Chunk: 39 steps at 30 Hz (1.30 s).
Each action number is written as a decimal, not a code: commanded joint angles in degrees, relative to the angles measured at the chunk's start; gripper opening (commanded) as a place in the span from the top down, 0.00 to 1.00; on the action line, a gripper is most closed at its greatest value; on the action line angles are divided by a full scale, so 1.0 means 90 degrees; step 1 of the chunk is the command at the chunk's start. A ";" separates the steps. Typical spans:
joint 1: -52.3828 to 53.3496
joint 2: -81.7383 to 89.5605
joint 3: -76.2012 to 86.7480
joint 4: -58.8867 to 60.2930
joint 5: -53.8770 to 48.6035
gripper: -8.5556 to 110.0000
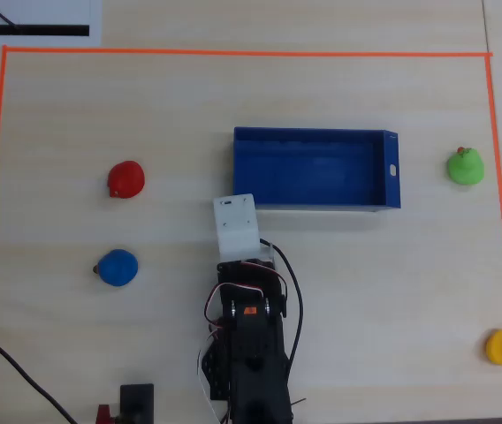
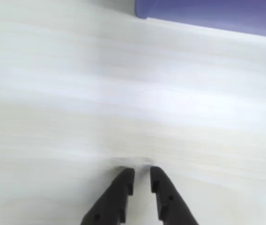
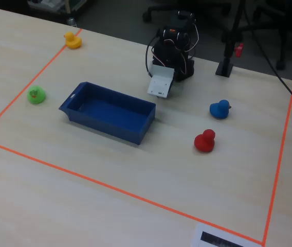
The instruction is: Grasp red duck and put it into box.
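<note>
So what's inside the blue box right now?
Nothing shows inside the box: the overhead view has only its bare blue floor. In the fixed view its near wall hides a strip of floor. The red duck sits outside on the table.

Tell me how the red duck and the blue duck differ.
Colour: the red duck is solid red; the blue duck is solid blue. Place: in the overhead view the red duck lies higher up, level with the box, while the blue duck lies lower, level with the arm's white wrist part. Both are small toy ducks of similar size, resting on the table left of the box, untouched.
</note>
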 commanded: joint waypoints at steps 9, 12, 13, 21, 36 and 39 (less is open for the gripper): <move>-0.0166 0.0000 0.0000 0.0078 -0.0195 0.87; -0.0469 -0.0313 -0.0156 -0.0518 -0.0273 0.87; -0.0605 -0.0664 -0.0361 -0.0830 -0.0293 0.87; -0.2227 -0.4375 -0.3516 -0.2334 0.0586 0.82; -0.3779 -0.8428 -0.6973 -0.2910 0.1660 0.67; -0.3604 -0.8945 -0.7031 -0.3301 0.1563 0.67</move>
